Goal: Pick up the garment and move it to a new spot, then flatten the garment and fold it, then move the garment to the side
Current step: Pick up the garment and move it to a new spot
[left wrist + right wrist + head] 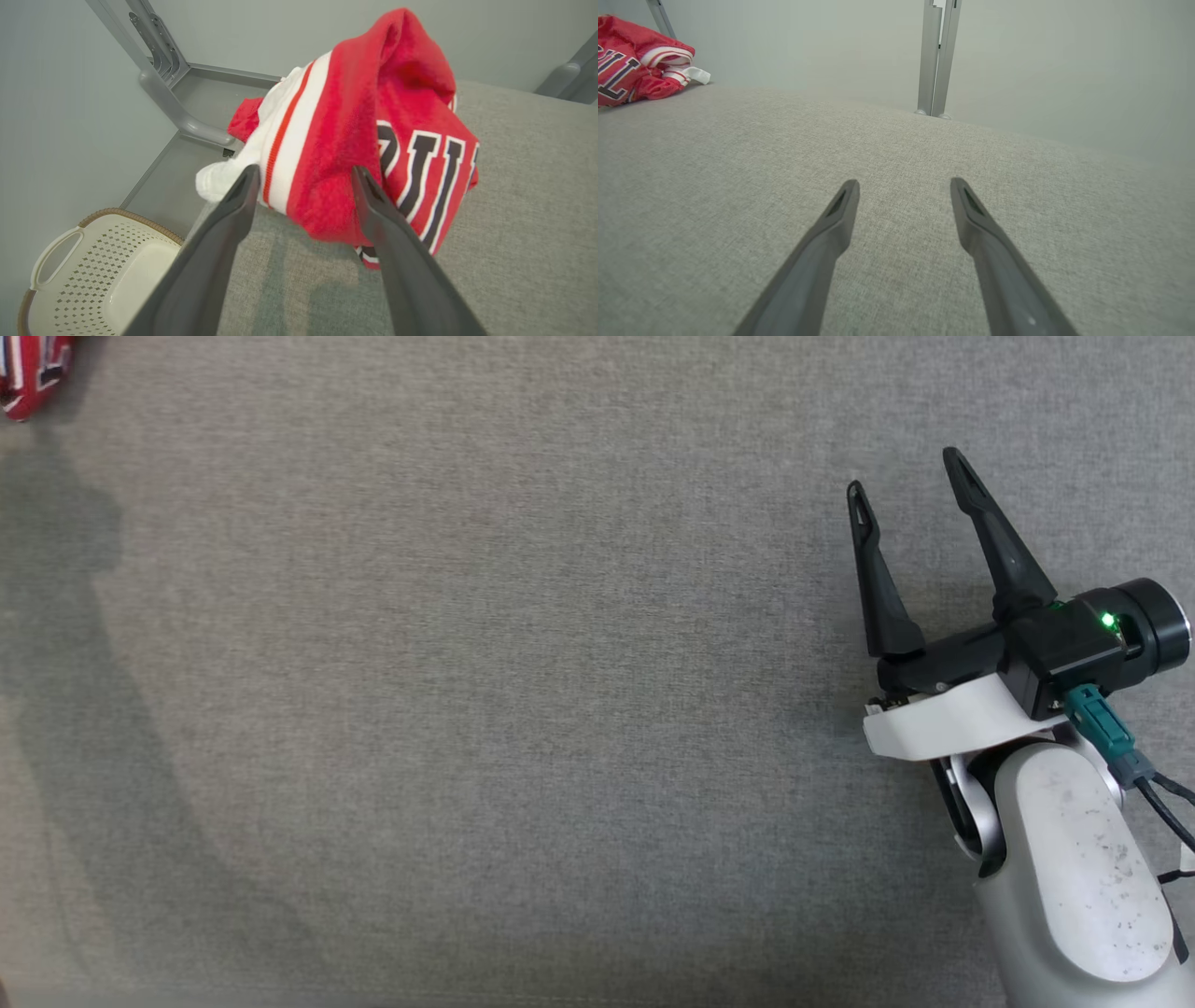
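Both end effectors stand spread wide with nothing between their jaws, so none of the task's steps looks done. The left end effector (pixel 304 170) points at the garment (pixel 355 116) from close by, its jaws framing the red cloth in the left wrist view; whether either tip touches the fabric cannot be told, and no fold is pinched. The right end effector (pixel 905 471) hovers low over bare grey tabletop (pixel 467 709) on the robot's right, well apart from the garment. The garment, a red jersey with white bands and dark letters edged in white, lies bunched in a heap at the far left corner of the tabletop, with a white part seeming to lap toward the edge. Below that corner, on the floor, sits a pale perforated basket (pixel 93 270). Judging from this, the work is at its very beginning: the first pick-up is being lined up but has not yet been made, and the carry to a new spot, the flattening, the folding and the final move aside all remain.
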